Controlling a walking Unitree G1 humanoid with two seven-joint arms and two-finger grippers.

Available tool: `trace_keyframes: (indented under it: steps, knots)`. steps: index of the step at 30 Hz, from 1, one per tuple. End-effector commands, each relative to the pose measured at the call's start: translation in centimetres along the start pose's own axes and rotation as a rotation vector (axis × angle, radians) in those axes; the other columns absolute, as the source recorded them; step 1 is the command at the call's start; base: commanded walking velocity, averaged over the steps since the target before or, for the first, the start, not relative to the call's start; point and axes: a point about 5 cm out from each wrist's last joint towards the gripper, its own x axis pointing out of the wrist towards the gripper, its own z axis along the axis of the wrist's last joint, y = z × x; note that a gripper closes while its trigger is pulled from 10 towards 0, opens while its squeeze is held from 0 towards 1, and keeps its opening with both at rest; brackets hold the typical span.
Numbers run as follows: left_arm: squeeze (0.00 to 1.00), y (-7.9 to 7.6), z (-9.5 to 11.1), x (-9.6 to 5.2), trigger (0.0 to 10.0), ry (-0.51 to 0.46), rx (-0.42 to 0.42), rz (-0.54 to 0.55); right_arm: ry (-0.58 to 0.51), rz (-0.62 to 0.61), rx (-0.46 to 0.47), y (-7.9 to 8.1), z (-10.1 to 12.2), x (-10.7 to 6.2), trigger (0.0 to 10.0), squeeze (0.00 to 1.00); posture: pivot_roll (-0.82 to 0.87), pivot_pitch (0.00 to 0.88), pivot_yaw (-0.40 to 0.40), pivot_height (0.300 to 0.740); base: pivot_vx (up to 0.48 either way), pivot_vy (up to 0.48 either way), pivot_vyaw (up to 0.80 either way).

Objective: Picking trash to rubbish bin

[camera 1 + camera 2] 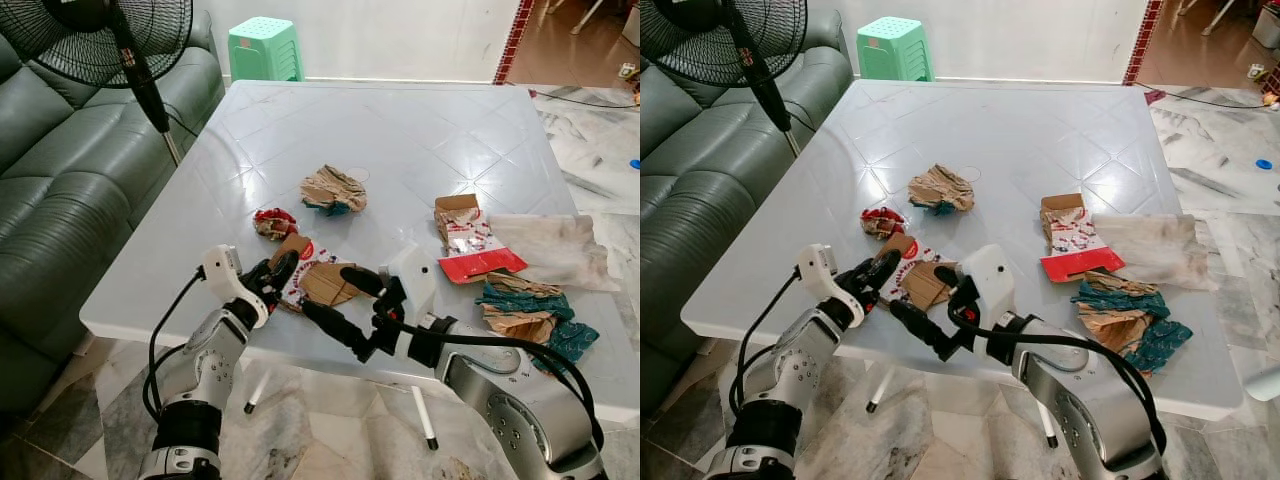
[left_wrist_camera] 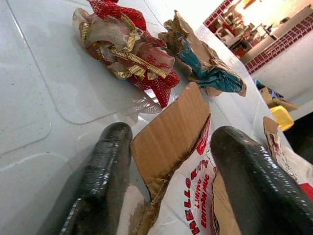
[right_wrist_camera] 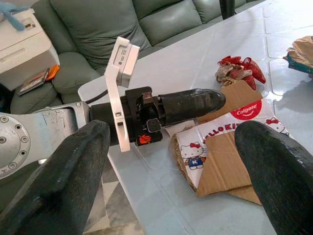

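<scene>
A green sofa (image 1: 70, 170) runs along the robot's left side of a pale, glossy table (image 1: 400, 130), with a standing fan (image 1: 110, 40) between them and a green plastic stool (image 1: 264, 48) past the far edge. On the table's right part lie a stained sheet of paper (image 1: 555, 250), a heap of teal and brown wrapping (image 1: 527, 310) and a torn red-and-white carton (image 1: 470, 240). Near the middle sits a crumpled brown paper wad (image 1: 333, 188). At the near edge lies a flattened toothpaste box (image 1: 322, 280) (cartoon-cat print, brown inside), just beside a small red-and-gold wrapper (image 1: 275, 223). The left tool (image 1: 276, 275) has its fingers spread astride a flap of that box. The right tool (image 1: 345, 305) hovers spread wide right beside the box, partly over its right end.
</scene>
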Motion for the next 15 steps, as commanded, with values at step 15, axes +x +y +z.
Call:
trace_keyframes:
  steps: [15]
  knots:
    - [0.00,0.38,1.03,-0.39,0.0,-0.065,-0.017,0.028,0.002,0.021,0.000,0.21,-0.08,0.30,10.0,0.00,-0.08,0.057,0.020,0.740,0.000,0.000,0.00]
